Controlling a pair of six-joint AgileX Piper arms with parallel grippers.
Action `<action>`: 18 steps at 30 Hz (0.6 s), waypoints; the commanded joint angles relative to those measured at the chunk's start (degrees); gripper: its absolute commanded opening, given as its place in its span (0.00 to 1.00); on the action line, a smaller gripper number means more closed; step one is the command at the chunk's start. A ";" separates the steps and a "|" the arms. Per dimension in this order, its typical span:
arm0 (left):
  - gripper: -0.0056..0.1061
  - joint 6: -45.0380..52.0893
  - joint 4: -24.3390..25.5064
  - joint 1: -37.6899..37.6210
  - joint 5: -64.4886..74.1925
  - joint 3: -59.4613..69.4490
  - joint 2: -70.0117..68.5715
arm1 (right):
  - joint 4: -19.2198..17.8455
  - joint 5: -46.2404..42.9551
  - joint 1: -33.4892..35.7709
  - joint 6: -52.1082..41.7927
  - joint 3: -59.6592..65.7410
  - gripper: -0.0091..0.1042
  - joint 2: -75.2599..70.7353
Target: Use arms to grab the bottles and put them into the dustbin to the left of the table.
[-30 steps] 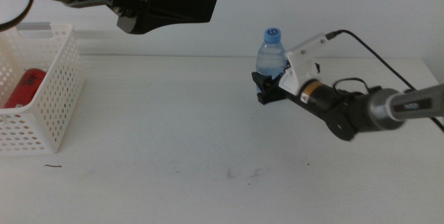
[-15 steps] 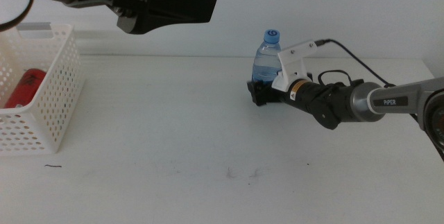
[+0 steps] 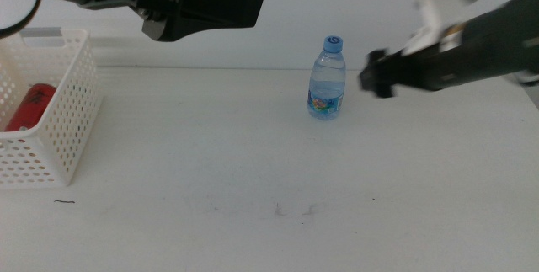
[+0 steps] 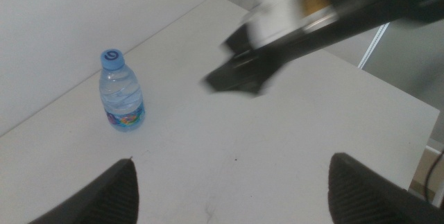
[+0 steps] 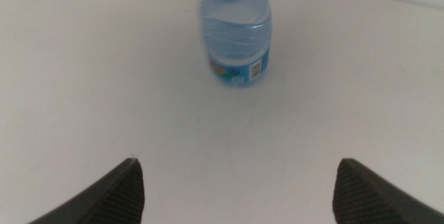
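A small clear water bottle (image 3: 327,82) with a blue cap stands upright on the white table (image 3: 253,179); it also shows in the wrist views as the bottle (image 4: 122,92) (image 5: 237,33). My right gripper (image 3: 375,74) hovers blurred to the right of it, clear of it and open, its own view showing the jaws wide apart with nothing between them (image 5: 237,175). High at the upper left my left gripper (image 3: 248,4) hangs open and empty (image 4: 236,179). A red can (image 3: 29,108) lies inside the white dustbin (image 3: 61,137) at the left edge.
The right arm's dark blurred gripper (image 4: 239,78) crosses the left wrist view above the table. Small dark scuff marks (image 3: 290,211) dot the tabletop near the front. The table's far edge meets a white wall.
My right gripper, which was down at the bottle's base, has pulled back to the right and risen. The bottle stays upright where it was. The left arm has not moved.
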 commanded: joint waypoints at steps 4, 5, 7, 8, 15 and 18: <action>0.89 0.01 -0.53 -0.12 -0.52 0.10 -0.13 | 3.09 15.37 0.20 -6.79 1.84 0.88 -19.30; 0.89 0.01 -0.53 -0.12 -0.52 0.10 -0.13 | 3.09 16.17 0.20 -7.04 1.84 0.88 -22.38; 0.89 0.01 -0.53 -0.12 -0.52 0.10 -0.13 | 2.93 15.52 0.20 -7.33 2.27 0.88 -26.95; 0.89 0.01 -0.53 -0.12 -0.52 0.10 -0.13 | 2.83 14.57 0.20 -7.57 2.86 0.88 -28.89; 0.89 0.01 -0.53 -0.12 -0.52 0.10 -0.13 | 2.47 12.90 0.20 -7.60 4.15 0.88 -32.69; 0.89 0.01 -0.53 -0.12 -0.52 0.10 -0.13 | 2.47 12.90 0.20 -7.60 4.15 0.88 -32.69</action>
